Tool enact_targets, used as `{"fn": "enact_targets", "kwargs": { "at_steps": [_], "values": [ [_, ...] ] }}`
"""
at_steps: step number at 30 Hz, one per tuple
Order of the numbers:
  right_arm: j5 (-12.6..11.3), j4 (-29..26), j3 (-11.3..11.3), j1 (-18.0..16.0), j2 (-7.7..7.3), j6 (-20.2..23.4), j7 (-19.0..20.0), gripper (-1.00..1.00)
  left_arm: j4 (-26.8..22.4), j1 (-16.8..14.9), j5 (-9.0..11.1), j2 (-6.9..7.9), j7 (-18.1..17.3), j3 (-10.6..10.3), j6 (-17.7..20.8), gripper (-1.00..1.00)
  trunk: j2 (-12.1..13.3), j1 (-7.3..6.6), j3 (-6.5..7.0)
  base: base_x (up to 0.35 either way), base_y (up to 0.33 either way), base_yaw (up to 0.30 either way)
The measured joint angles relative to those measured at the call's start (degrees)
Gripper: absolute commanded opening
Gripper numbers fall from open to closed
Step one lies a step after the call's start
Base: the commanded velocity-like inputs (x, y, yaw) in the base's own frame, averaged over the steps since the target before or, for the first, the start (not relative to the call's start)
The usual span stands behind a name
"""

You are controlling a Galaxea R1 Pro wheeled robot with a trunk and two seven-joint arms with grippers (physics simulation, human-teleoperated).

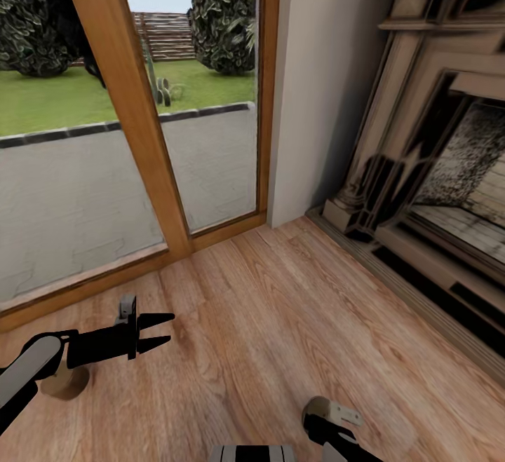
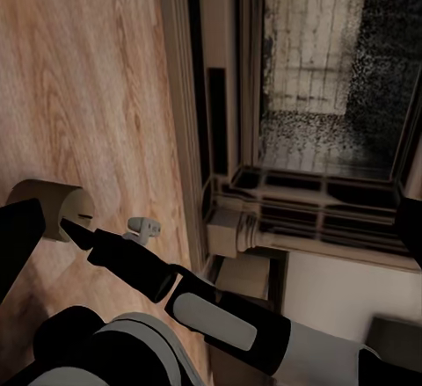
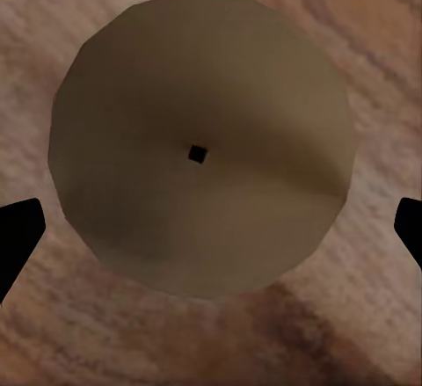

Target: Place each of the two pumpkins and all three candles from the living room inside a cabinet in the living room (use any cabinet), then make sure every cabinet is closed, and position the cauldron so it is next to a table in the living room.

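Observation:
A stubby dull grey-brown candle (image 3: pixel 198 153) stands on the wood floor. My right gripper (image 3: pixel 211 228) hangs right over it, open, one black fingertip (image 3: pixel 18 241) on each side of it. In the head view that candle (image 1: pixel 313 406) peeks out by the right gripper (image 1: pixel 326 430) at the bottom edge. From the left wrist, the same candle (image 2: pixel 44 206) sits at the tip of the right arm. A second candle (image 1: pixel 63 383) stands under my left forearm. My left gripper (image 1: pixel 158 331) is open and empty, held level above the floor. The pumpkins, cabinet, cauldron and table are out of view.
A stone fireplace (image 1: pixel 435 188) with a raised hearth runs along the right. A glass door with a wooden frame (image 1: pixel 140 132) closes off the far side. A pale wall corner (image 1: pixel 315 83) stands between them. Wood floor (image 1: pixel 280 308) lies between the two arms.

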Motion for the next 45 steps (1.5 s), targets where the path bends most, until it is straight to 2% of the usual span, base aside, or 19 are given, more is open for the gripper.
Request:
{"fn": "enact_targets", "kwargs": {
  "at_steps": [16,32,35,45],
  "values": [
    [0.0,0.0,0.0,0.0,0.00,0.0,0.0,1.00,0.0,0.0,-0.1,0.00,0.0,0.0,0.0,1.00,0.0,0.00,0.00,0.122,0.000,0.000],
    [-0.1,0.0,0.0,0.0,0.00,0.0,0.0,1.00,0.0,0.0,-0.1,0.04,0.0,0.0,0.0,1.00,0.0,0.01,0.00,0.005,0.000,0.000],
    [-0.1,0.0,0.0,0.0,0.00,0.0,0.0,1.00,0.0,0.0,-0.1,0.02,0.0,0.0,0.0,1.00,0.0,0.09,-0.66,0.000,0.000,0.000],
    [-0.1,0.0,0.0,0.0,0.00,0.0,0.0,1.00,0.0,0.0,-0.1,0.00,0.0,0.0,0.0,1.00,0.0,0.09,-0.67,0.000,0.000,0.000]
  ]
}}
